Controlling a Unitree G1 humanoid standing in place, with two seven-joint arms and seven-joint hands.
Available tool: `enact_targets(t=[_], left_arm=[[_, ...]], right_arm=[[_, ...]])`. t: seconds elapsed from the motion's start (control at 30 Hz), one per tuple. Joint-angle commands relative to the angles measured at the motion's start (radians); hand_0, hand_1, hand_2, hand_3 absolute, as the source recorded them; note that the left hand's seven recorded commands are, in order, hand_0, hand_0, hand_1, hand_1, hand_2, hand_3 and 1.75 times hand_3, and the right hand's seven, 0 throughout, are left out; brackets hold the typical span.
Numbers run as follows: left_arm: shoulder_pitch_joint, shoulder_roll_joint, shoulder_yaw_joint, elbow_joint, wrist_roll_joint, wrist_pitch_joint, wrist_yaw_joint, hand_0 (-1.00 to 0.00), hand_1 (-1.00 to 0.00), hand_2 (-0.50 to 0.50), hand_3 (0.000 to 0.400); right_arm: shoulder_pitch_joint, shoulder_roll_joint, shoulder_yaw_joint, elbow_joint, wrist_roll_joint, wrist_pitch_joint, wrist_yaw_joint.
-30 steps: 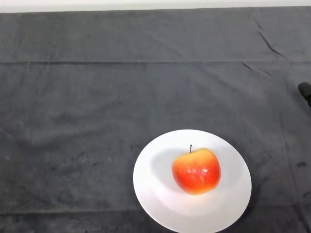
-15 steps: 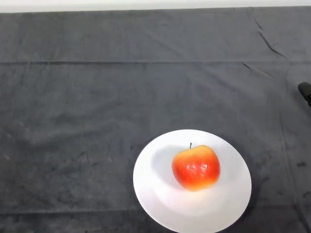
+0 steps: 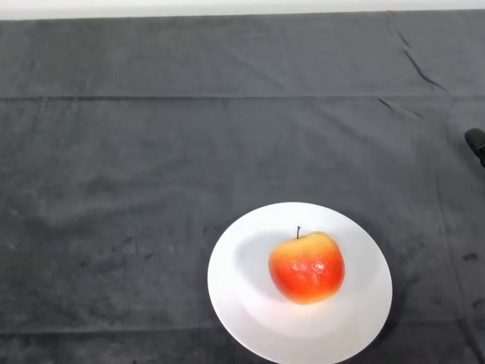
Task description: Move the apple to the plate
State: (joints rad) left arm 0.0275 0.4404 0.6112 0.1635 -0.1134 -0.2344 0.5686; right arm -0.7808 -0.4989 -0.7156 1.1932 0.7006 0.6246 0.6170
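Apple (image 3: pixel 306 267) sitting upright inside plate (image 3: pixel 235 303), slightly right of its centre, stem pointing up; plate lying near front of table (image 3: pixel 91 227), its lower rim running out of view. Judging task as complete from this arrangement: fruit resting wholly within rim, touching nothing else.

Treating any remaining step as a clean withdrawal:
- keeping well clear of fruit and rim;
- lifting away upward rather than sweeping sideways;
- avoiding any nudge likely to set a round body rolling across a smooth, shallow dish;
- checking for settling before counting the placement as done.

Materials and shapes:
- Apple appearing glossy and firm, red-orange blending to yellow at shoulder and base, carrying speckled highlights and a thin dark stem; rounded, broad at shoulders, narrowing below, probably prone to rocking.
- Plate appearing white, smooth and circular, with shallow well and gently raised rim; ceramic or plastic, not distinguishable.
- Cloth (image 3: pixel 227 98) covering table appearing dark grey, matte and napped, carrying creases and horizontal fold lines, likely offering good friction.
- Small black object (image 3: pixel 476 144) intruding at right edge, identity not discernible.
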Motion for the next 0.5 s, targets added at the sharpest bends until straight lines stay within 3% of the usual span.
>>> enact_targets(t=[0.03,0.5], left_arm=[[0.014,-0.003,0.024,-0.006,-0.008,-0.001,0.014,0.00,0.00,0.00,0.000],[0.013,-0.003,0.021,-0.003,-0.008,-0.002,0.014,0.00,0.00,0.00,0.000]], right_arm=[[0.008,-0.054,-0.0104,0.013,0.0004,-0.008,0.0098],[0.008,-0.054,-0.0104,0.012,0.0003,-0.008,0.0098]])
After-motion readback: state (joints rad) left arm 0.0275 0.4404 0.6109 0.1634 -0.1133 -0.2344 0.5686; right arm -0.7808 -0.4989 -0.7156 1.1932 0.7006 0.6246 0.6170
